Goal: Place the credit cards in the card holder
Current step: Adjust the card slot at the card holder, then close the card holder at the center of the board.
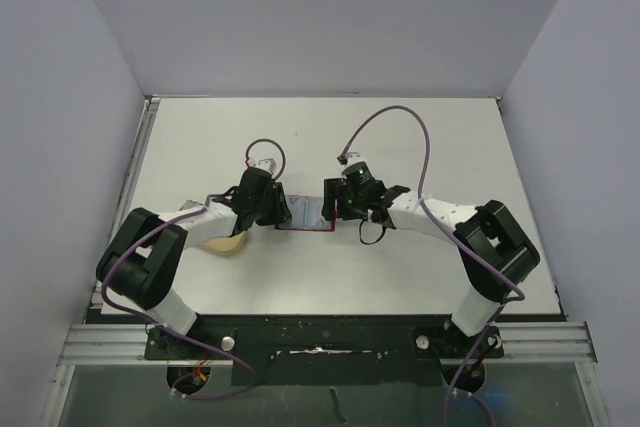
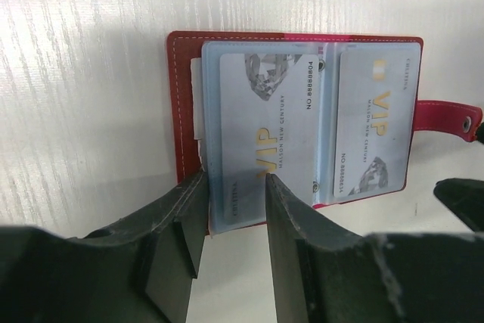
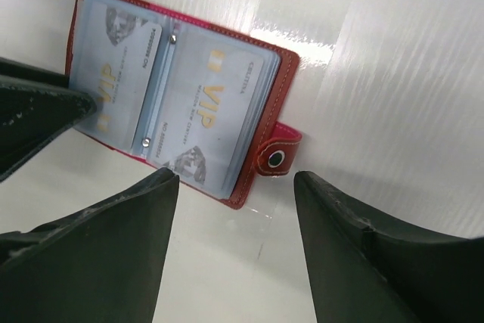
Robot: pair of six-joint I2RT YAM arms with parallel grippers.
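The red card holder [image 1: 303, 213] lies open and flat on the table between both grippers. In the left wrist view its red border [image 2: 181, 111] frames clear sleeves holding two pale grey VIP credit cards, one left [image 2: 265, 119] and one right [image 2: 374, 126]. The left card's near end lies within the holder's edge. My left gripper [image 2: 234, 187] is partly open, its fingertips either side of that near end. My right gripper [image 3: 236, 179] is partly open and empty just above the table, near the snap tab [image 3: 278, 158]. Both cards [image 3: 113, 73] [image 3: 208, 111] also show in the right wrist view.
A tan oval dish [image 1: 228, 243] sits under my left arm, left of the holder. The white table [image 1: 400, 137] stretches behind and to the right. Grey walls close in on three sides. My left gripper's finger [image 3: 38, 111] shows in the right wrist view.
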